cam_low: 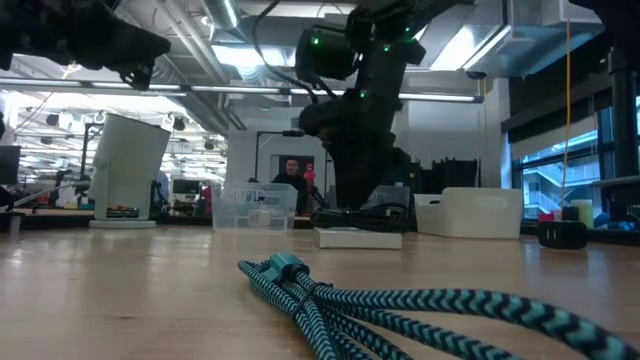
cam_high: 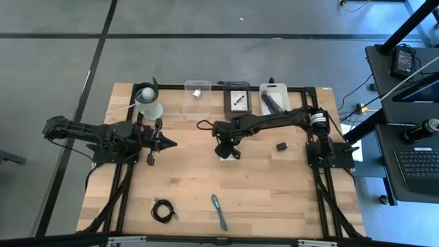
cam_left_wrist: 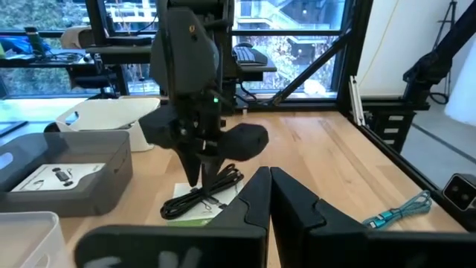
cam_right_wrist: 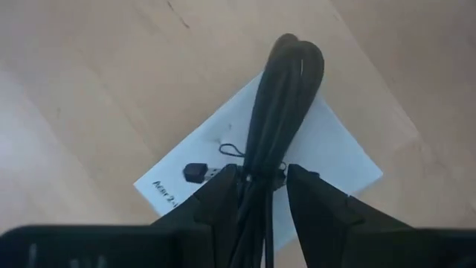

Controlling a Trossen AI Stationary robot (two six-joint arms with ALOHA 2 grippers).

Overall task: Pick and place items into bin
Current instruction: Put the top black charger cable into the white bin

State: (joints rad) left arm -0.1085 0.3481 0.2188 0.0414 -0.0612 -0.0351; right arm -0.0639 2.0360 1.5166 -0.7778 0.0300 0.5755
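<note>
Black cable [cam_right_wrist: 286,112], bunched in a loop, lies between the part-open fingers of the right gripper [cam_right_wrist: 260,182], on a white card [cam_right_wrist: 327,160] lying mid-table. That card carries a small black part [cam_right_wrist: 195,173]. The left gripper [cam_high: 164,143] waits left of centre, its fingers together.

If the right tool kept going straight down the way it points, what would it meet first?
Probably the white card lying directly beneath it. The right tool points down at the table, part open around the black cable bundle, which already lies on the card; the gap is unclear.
</note>
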